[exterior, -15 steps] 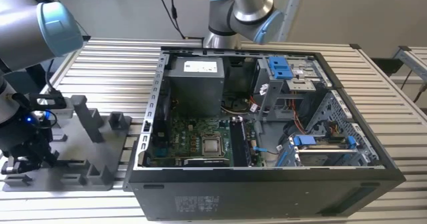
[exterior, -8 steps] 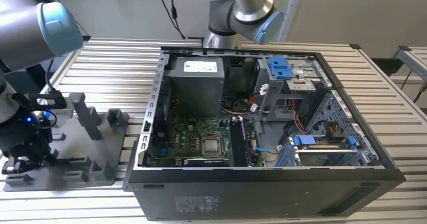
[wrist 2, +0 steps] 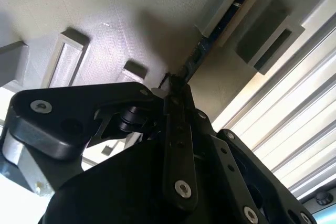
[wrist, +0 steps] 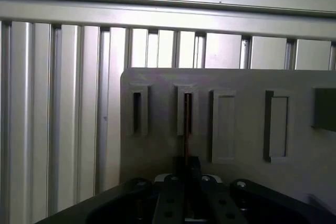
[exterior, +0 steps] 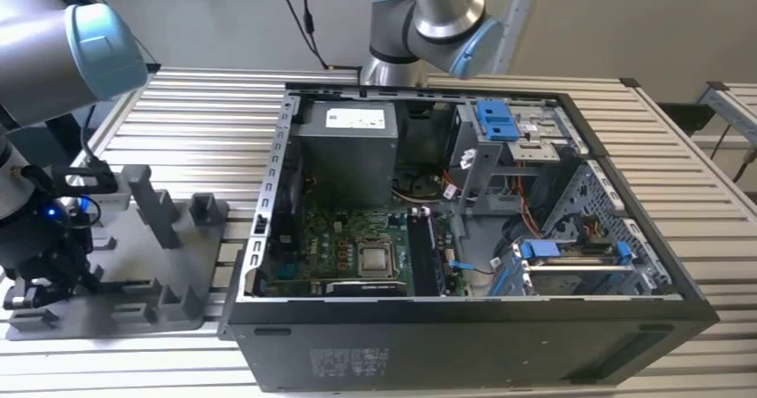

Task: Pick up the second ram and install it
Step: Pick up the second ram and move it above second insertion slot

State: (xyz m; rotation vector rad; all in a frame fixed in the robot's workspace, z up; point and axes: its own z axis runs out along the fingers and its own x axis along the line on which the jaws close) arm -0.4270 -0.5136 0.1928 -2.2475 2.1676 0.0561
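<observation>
1. The exterior view takes in part of the table [exterior: 201,105], built of ribbed aluminium slats. An open black computer case [exterior: 473,349] lies in the middle of it. A grey plastic holder plate [exterior: 177,305] sits just beside the case, on the exterior view's left. The arm [exterior: 71,35] bends down over the left side of that plate, with the claw [exterior: 45,278] low among the plate's upright blocks [exterior: 159,212].

2. Both wrist views look closely at the plate. In the first wrist view the memory stick [wrist: 186,124] is seen edge on, as a thin coppery line. It stands upright in the narrow slot of one block and runs straight down into the claw [wrist: 186,167].

3. The second wrist view shows the memory stick [wrist 2: 202,51] from the side as a dark, flat strip. One end sits in the slotted block [wrist 2: 227,10] and the other end is nipped between the tips of the claw [wrist 2: 170,90]. The fingers are drawn nearly together, pinching the board's thin edge.

4. The plate [wrist: 157,150] is matt and faintly grainy, and its blocks are rectangular with square-cornered rims. A neighbouring block [wrist: 136,111] has a similar narrow slot, which looks dark. Two further blocks [wrist: 276,124] have wider, shallow recesses.

5. Inside the case, the exterior view shows a green circuit board [exterior: 343,238] on the floor with a square metal chip [exterior: 376,258] on it. A grey metal box [exterior: 346,150] stands behind the board. There are blue plastic clips [exterior: 497,119] on the drive bays and a perforated steel cage [exterior: 591,203] on the exterior view's right.
</observation>
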